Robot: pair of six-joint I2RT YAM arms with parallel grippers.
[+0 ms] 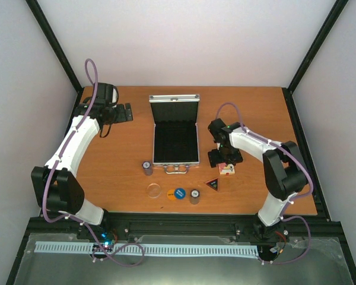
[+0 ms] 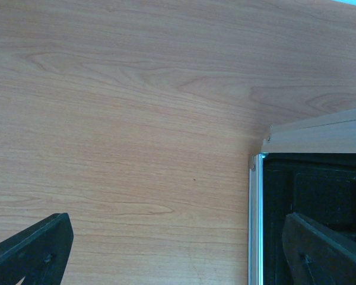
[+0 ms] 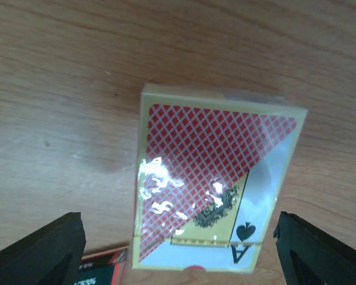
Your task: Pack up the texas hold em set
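The silver case (image 1: 175, 133) lies open mid-table, its black lining showing, lid (image 1: 174, 100) upright and handle (image 1: 177, 170) toward me. The red card deck (image 3: 213, 184) lies on the table right of the case, and it also shows in the top view (image 1: 228, 170). My right gripper (image 3: 181, 261) is open above it, one finger (image 3: 41, 249) on each side, not touching. Two chip stacks (image 1: 147, 168) (image 1: 194, 196), a clear disc (image 1: 153, 190), an orange disc (image 1: 171, 193), a blue disc (image 1: 180, 193) and the black triangle (image 1: 213, 184) lie in front of the case. My left gripper (image 2: 178, 261) is open and empty by the case's far left corner (image 2: 258, 208).
Black frame posts rise at the table's back corners. The triangle's red-edged corner (image 3: 101, 270) lies just beside the deck. Bare wood lies left of the case under my left gripper (image 1: 120, 113).
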